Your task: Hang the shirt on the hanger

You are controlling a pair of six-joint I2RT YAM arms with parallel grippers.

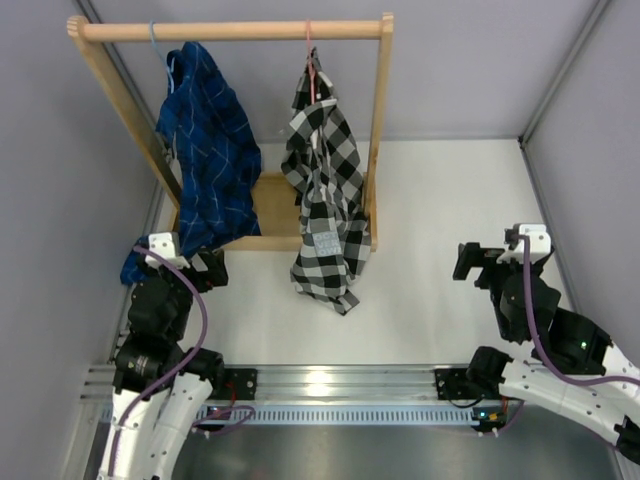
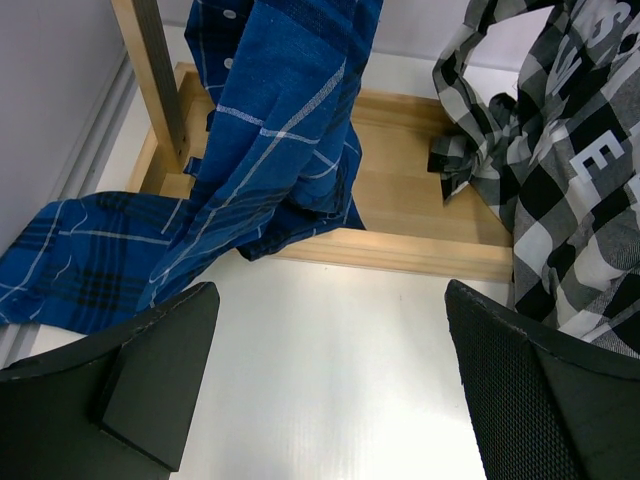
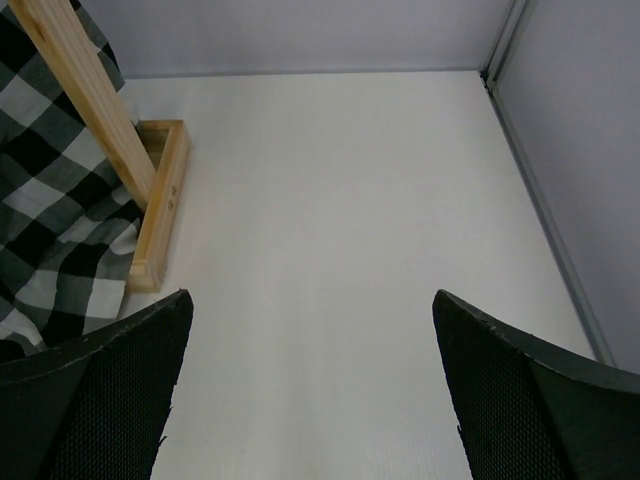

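Note:
The black-and-white check shirt [image 1: 325,190] hangs bunched from the pink hanger [image 1: 311,70], whose hook sits over the wooden rod. The shirt's lower end drapes over the rack base onto the table. It fills the right edge of the left wrist view [image 2: 570,170] and the left edge of the right wrist view [image 3: 50,230]. My left gripper [image 1: 205,265] [image 2: 330,300] is open, high over the table to the left of the shirt, with nothing between its fingers. Well to the right of the shirt, my right gripper [image 1: 468,260] [image 3: 312,300] is open and empty over bare table.
A blue plaid shirt [image 1: 210,160] [image 2: 280,120] hangs from a blue hanger [image 1: 153,40] on the same wooden rack [image 1: 230,30], its tail trailing by my left wrist. The rack's base [image 2: 420,250] [image 3: 160,200] lies ahead of both grippers. Grey walls enclose the table.

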